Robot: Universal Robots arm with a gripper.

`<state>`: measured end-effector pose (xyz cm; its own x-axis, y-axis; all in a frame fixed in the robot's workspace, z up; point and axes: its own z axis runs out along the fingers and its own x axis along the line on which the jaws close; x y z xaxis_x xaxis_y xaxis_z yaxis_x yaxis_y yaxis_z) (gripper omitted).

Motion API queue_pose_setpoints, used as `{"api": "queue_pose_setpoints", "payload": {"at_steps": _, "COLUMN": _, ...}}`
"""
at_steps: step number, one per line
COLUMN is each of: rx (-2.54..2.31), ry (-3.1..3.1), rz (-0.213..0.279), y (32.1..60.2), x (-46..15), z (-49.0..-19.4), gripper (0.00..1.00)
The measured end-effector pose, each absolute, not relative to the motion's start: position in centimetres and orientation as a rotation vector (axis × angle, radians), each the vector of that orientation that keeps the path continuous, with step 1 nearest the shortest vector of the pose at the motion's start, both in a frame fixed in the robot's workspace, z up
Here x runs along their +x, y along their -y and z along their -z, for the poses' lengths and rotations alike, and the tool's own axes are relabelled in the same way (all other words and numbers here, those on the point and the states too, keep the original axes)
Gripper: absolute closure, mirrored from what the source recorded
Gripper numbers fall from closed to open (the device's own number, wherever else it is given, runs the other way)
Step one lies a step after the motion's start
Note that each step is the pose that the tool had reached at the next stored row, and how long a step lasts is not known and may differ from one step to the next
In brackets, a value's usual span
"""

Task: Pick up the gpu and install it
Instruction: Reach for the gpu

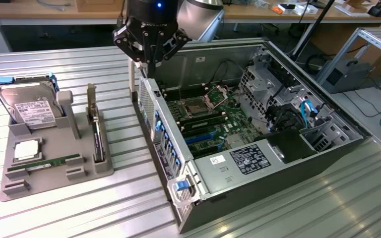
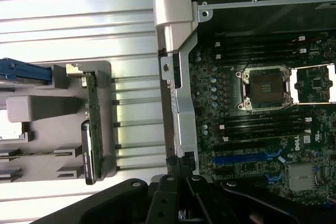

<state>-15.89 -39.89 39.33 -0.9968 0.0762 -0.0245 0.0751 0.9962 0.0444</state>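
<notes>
Gpu (image 1: 96, 130) is seen standing on edge in a slot of the grey holder (image 1: 51, 148) on the bench (image 1: 78, 208), its metal bracket end raised at the far end and the hard drive (image 1: 28, 106) kept at the holder's other side. The fingers (image 1: 145, 60) are pressed together with nothing between them and are held above the rear corner of the open computer case (image 1: 160, 134). The gpu is left untouched, well apart from the fingers, towards the exterior view's left.
</notes>
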Motion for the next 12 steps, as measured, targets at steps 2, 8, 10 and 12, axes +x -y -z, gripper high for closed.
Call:
{"api": "queue_pose_setpoints", "payload": {"at_steps": 2, "rx": 0.118, "ry": -3.113, "rz": -0.068, "y": 39.89, "x": -15.98, "z": -39.33, "gripper": 0.89}}
{"api": "queue_pose_setpoints", "payload": {"at_steps": 8, "rx": 0.118, "ry": -3.113, "rz": -0.068, "y": 39.89, "x": -16.17, "z": -39.33, "gripper": 0.89}}
{"api": "queue_pose_setpoints", "payload": {"at_steps": 10, "rx": 0.118, "ry": -3.113, "rz": -0.068, "y": 39.89, "x": -16.25, "z": -39.33, "gripper": 0.89}}
{"api": "queue_pose_setpoints", "payload": {"at_steps": 12, "rx": 0.118, "ry": -3.112, "rz": -0.068, "y": 39.89, "x": -16.34, "z": -39.33, "gripper": 0.89}}
